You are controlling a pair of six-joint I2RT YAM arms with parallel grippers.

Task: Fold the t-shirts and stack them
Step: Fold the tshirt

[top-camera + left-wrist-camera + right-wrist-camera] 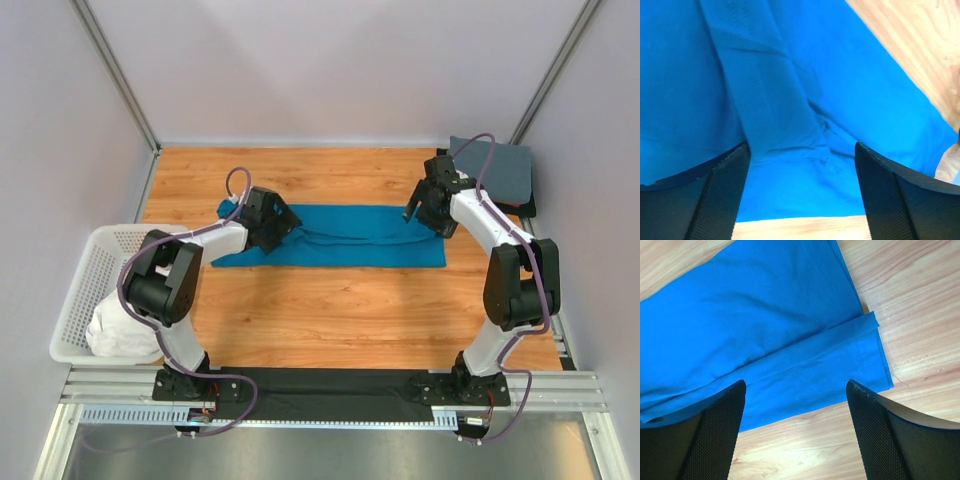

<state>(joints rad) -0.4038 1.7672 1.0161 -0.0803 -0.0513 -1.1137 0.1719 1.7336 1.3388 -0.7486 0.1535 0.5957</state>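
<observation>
A teal-blue t-shirt (pixel 350 238) lies folded into a long strip across the middle of the wooden table (pixel 350 310). My left gripper (pixel 288 226) hovers low over its left end, open, with only blue cloth (pixel 790 75) and a strip of wood between the fingers (pixel 725 190). My right gripper (pixel 418 213) is over the strip's right end, also open and holding nothing. In the right wrist view the shirt's hemmed end (pixel 860 340) lies flat, with bare wood below it. A slate-grey t-shirt (pixel 495 165) sits folded at the back right corner. A white t-shirt (pixel 120 335) lies bunched in the basket.
The white mesh laundry basket (pixel 88 262) stands at the left edge of the table. A black cloth strip (pixel 330 380) covers the near edge between the arm bases. Grey walls and metal posts enclose the table on three sides.
</observation>
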